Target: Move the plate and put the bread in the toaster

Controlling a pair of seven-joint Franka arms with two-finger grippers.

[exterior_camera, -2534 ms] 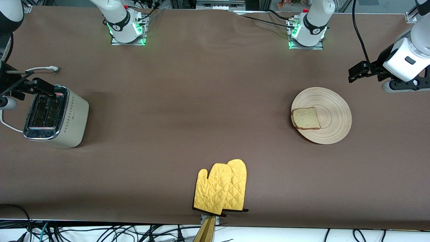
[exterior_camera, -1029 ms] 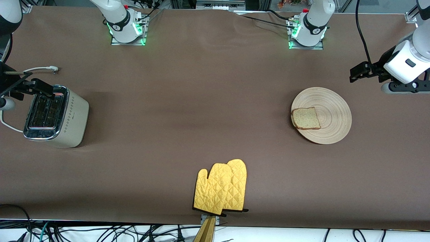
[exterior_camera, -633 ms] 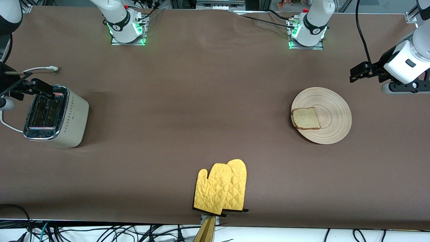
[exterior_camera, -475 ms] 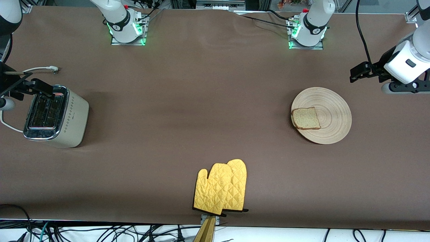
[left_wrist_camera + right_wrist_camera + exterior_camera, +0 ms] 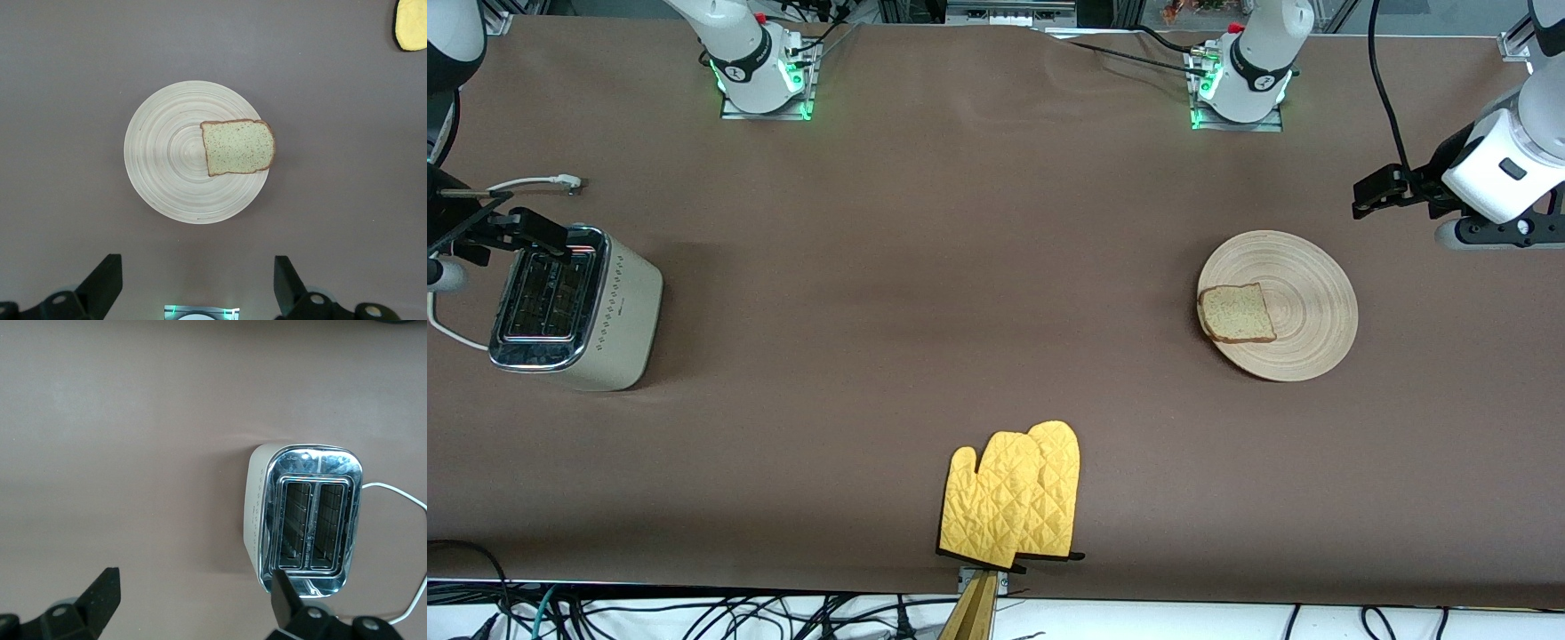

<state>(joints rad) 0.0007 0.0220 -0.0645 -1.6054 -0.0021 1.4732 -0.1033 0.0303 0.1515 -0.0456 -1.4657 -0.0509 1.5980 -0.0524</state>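
bread (image 5: 1235, 314) flat on plate (image 5: 1303, 267) edge toward toaster (image 5: 574, 307); left hand (image 5: 197, 283) and right hand (image 5: 190, 600) both spread, empty

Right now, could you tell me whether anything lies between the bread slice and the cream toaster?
Nothing visible does: only bare brown tabletop lies between bread slice and cream toaster; yellow oven mitts lie nearer the front camera.

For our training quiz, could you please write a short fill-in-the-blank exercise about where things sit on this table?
1. The bread lies on the ____, overhanging its rim.
2. Both slots of the toaster are ____.
3. The yellow oven mitts lie ____ to the front camera than the bread.
4. The left hand, fingers spread, hangs above the table holding ____.

Missing words: plate; empty; nearer; nothing
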